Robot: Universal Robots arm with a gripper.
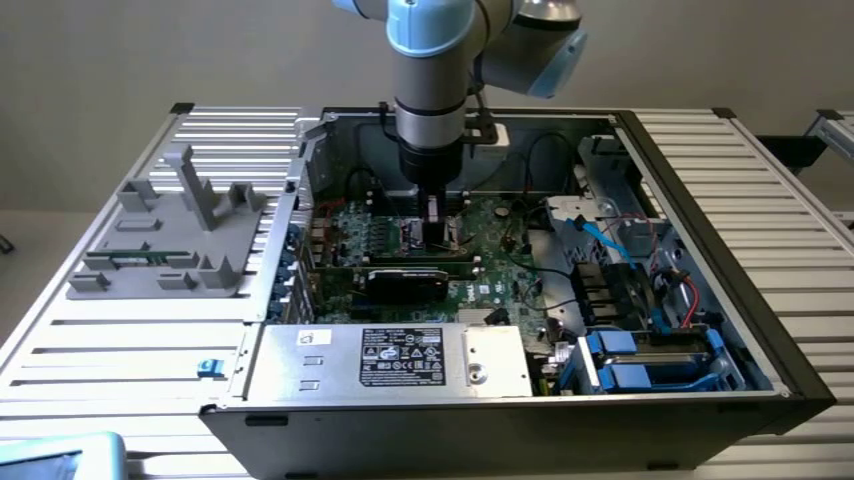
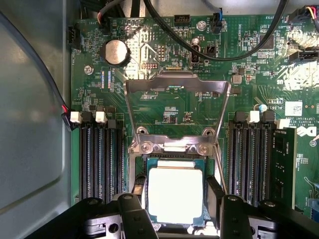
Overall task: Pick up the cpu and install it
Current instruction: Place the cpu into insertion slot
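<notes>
The cpu (image 2: 175,194), a flat square chip with a silver top and a greenish rim, sits squarely between my gripper's (image 2: 176,195) two black fingers (image 2: 138,191). The fingers press against its two opposite edges, so the gripper is shut on it. The chip is directly over the motherboard socket, whose metal load plate (image 2: 177,87) is flipped open and away. Whether the chip rests in the socket or hovers just above it I cannot tell. In the exterior view the gripper (image 1: 437,235) reaches straight down into the open computer case (image 1: 747,330), low over the green motherboard.
Memory slots (image 2: 102,154) flank the socket on both sides. Black cables (image 2: 209,50) cross the board beyond the load plate. A black card (image 1: 420,272) and a silver power supply (image 1: 400,357) lie nearer the case front. A grey fixture (image 1: 174,240) stands on the table at the exterior view's left.
</notes>
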